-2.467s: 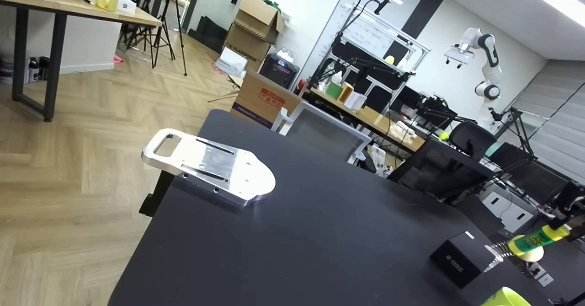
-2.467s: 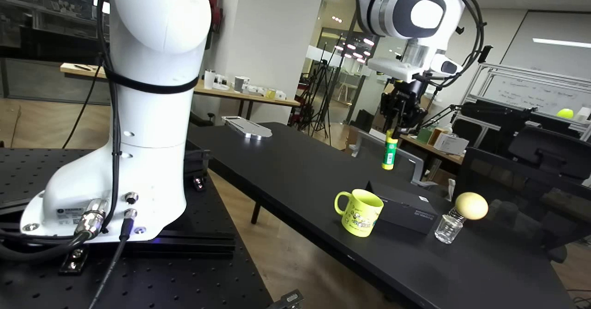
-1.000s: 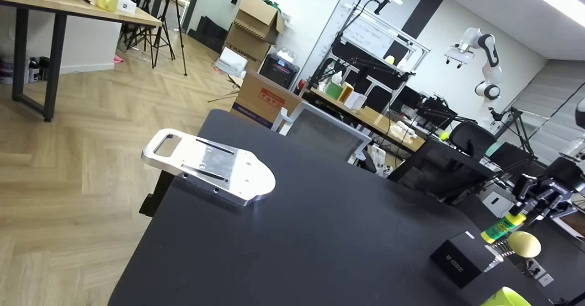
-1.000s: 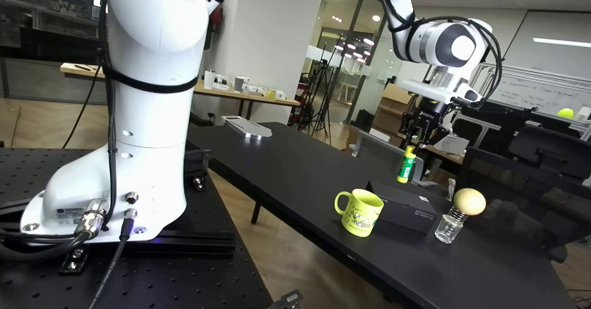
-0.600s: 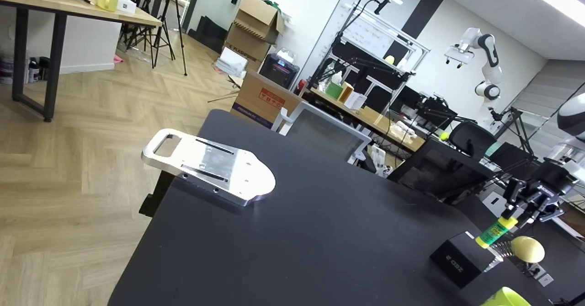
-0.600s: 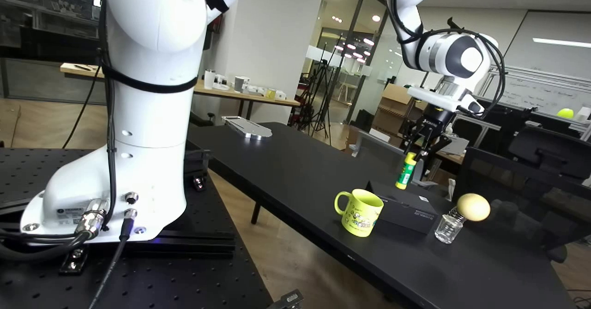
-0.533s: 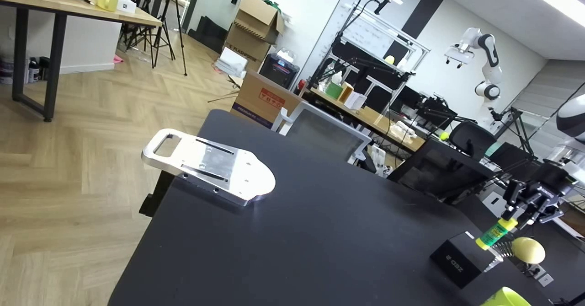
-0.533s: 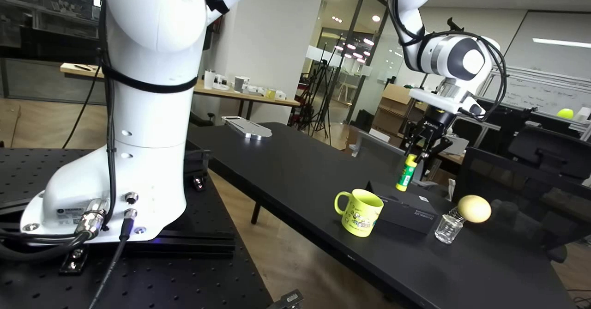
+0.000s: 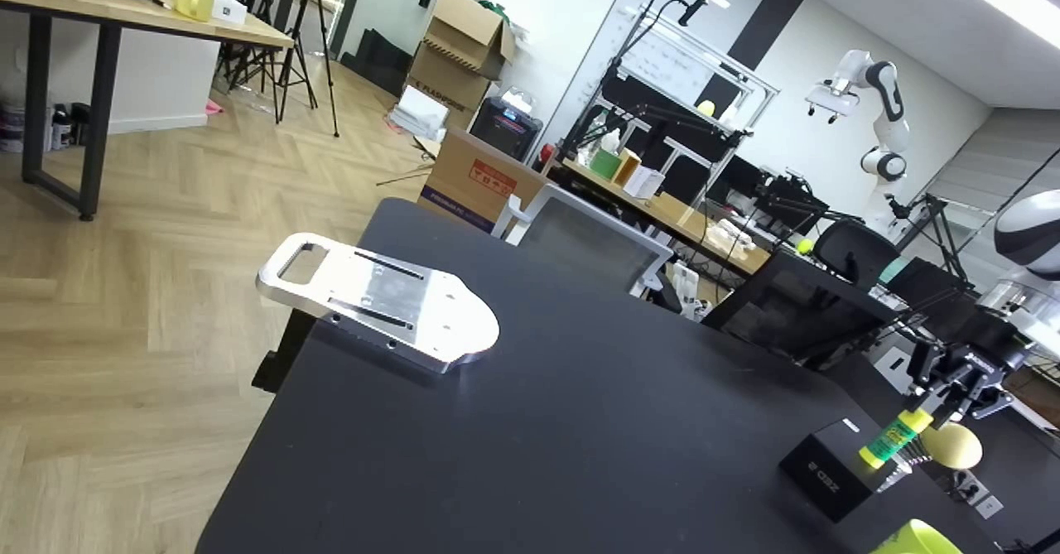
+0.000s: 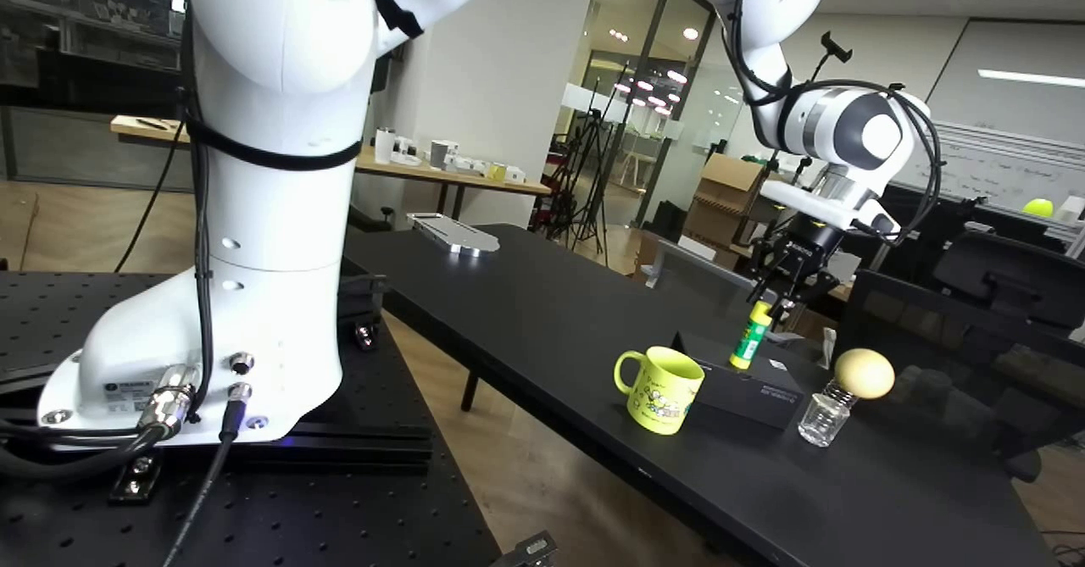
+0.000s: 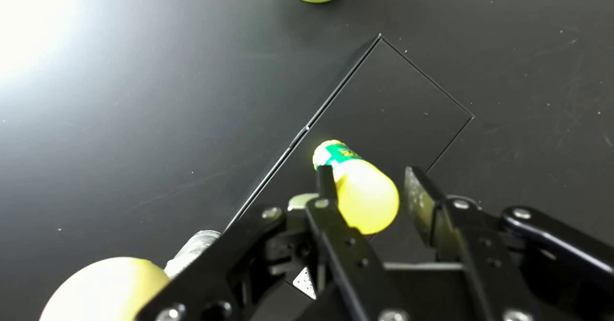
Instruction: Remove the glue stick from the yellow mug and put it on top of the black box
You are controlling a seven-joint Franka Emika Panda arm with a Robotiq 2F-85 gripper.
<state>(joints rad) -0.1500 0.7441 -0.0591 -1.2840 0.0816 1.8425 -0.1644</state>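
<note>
On or just above the top of the black ZED 2 box (image 9: 835, 469), the glue stick (image 10: 750, 336) extends below the gripper (image 11: 369, 173), its long axis tilted nearly in line with the fingers (image 11: 326, 182). In the wrist view, one finger overlaps its yellow upper end and a gap shows beside the other; whether it is clamped cannot be told. Release will likely require correcting this tilt.

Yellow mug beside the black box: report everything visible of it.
The lime-yellow mug has one loop handle and a cartoon print with green lettering. It looks ceramic. It stands upright on the black table, near the black ZED 2 box with a gap between them. Only the table seems to touch it; its inside bottom is hidden.
</note>
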